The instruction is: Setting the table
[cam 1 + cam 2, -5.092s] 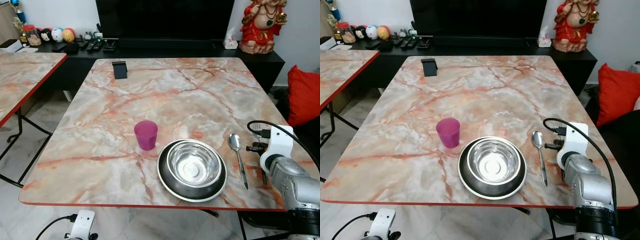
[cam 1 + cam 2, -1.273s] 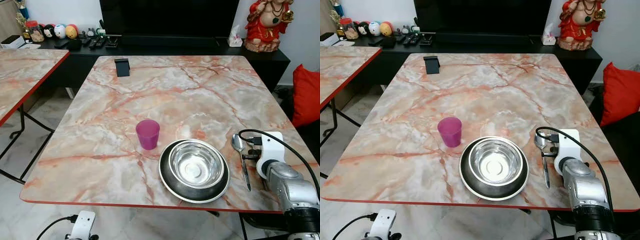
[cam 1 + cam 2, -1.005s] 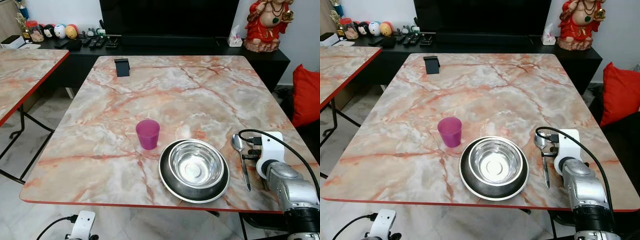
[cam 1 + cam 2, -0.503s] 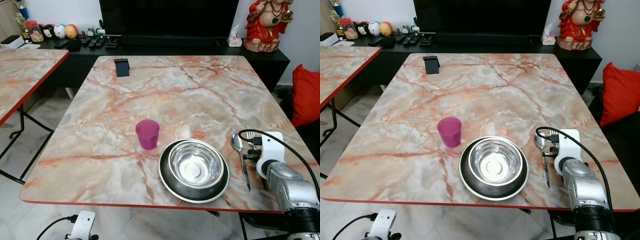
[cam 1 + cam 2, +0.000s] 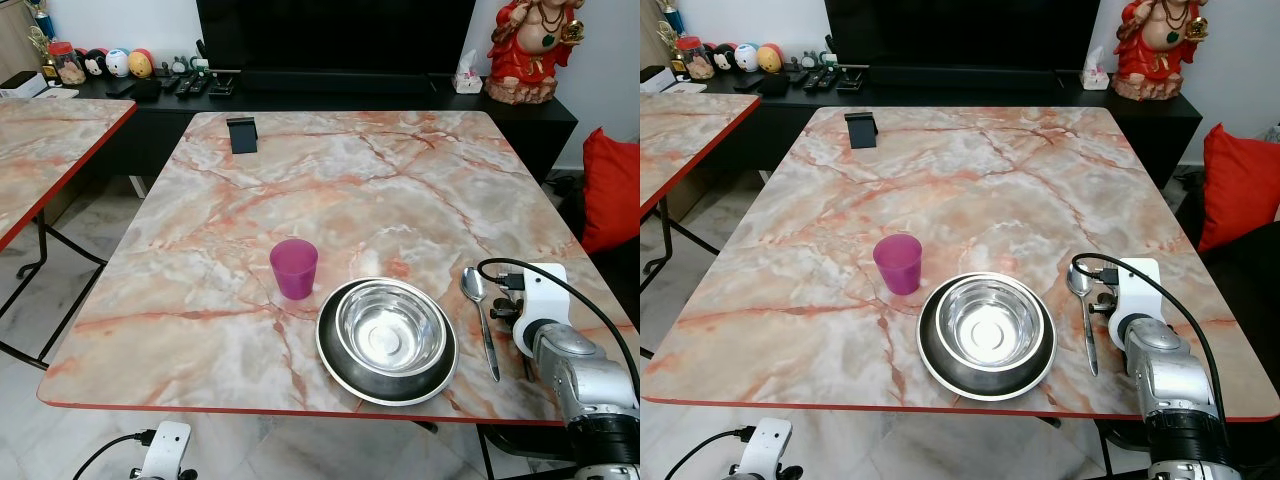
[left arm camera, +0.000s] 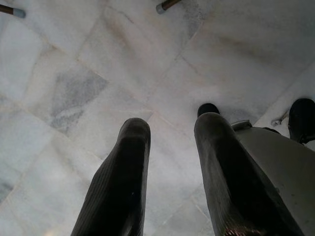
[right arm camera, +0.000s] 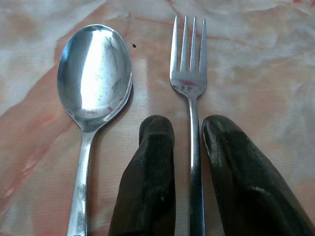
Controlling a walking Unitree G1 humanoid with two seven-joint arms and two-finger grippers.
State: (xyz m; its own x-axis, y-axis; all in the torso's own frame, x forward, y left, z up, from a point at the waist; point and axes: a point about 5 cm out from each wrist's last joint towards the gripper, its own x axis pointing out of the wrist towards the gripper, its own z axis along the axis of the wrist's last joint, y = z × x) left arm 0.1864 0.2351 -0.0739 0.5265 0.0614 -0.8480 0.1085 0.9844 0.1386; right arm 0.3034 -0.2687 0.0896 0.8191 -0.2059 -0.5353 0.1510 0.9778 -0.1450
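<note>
Two black fingers of the right claw [image 7: 189, 132] straddle the fork [image 7: 189, 83] handle narrowly, low over the table [image 5: 330, 190]

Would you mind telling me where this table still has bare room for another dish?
The table is bare from the black stand at the far left corner down to the purple cup, and along the left side of the cup. The near right is crowded: bowl on its plate, spoon, fork, with the right gripper astride the fork's handle.
</note>
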